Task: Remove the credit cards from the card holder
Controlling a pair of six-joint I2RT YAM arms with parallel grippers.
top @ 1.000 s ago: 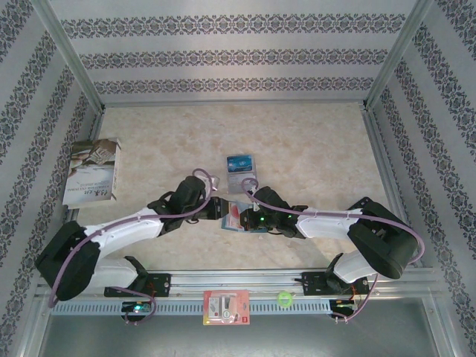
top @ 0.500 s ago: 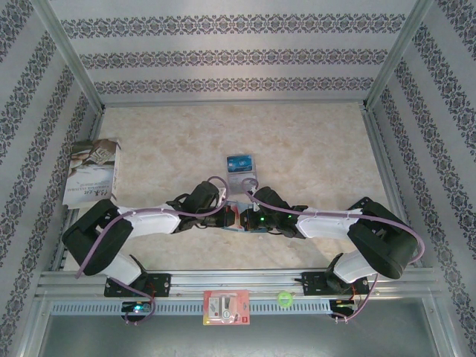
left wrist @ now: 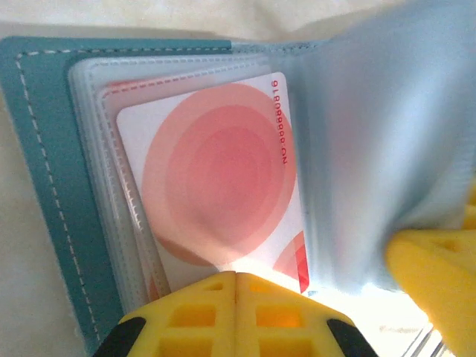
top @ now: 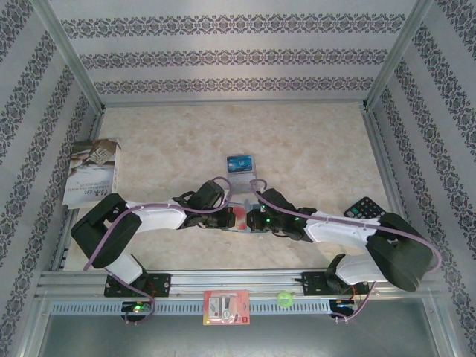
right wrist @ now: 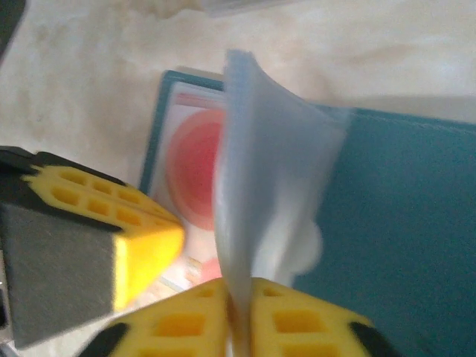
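- The card holder (top: pixel 241 222) lies open on the bench (top: pixel 312 149), close to the near edge and about midway between left and right, with the two wrists meeting over it.
- Its teal cover, stitched in pale thread, lies flat on the surface.
- A red-and-white card (left wrist: pixel 223 178) sits in the stack of clear sleeves. It is printed with pink-red rings and has a row of digits along one edge.
- The left gripper (left wrist: pixel 236 286) has its jaws clenched pad against pad with nothing between them. The tips are at the edge of the red-and-white card, and I cannot tell whether they press on it.
- The right gripper (right wrist: pixel 238 301) has its jaws grasping a clear pocket (right wrist: pixel 268 171), which stands upright from the fold of the holder.
- A blue card (top: pixel 239 162) lies on the bench just beyond the holder and apart from it, with a pale grey card (top: pixel 242 177) showing at its near side.
- The bench top is a pale cream with a marbled pattern.
- A pale book (top: pixel 91 172) rests at its left edge, and a black calculator (top: pixel 363 208) lies to the right beside the right arm.
- White walls with bands of grey floral pattern close in the left, far and right sides, and metal posts run up the far corners.
- A metal rail (top: pixel 372 279) runs along the near edge. In front of it sit a red-and-white packet (top: pixel 226 307) and a small green roll of tape.
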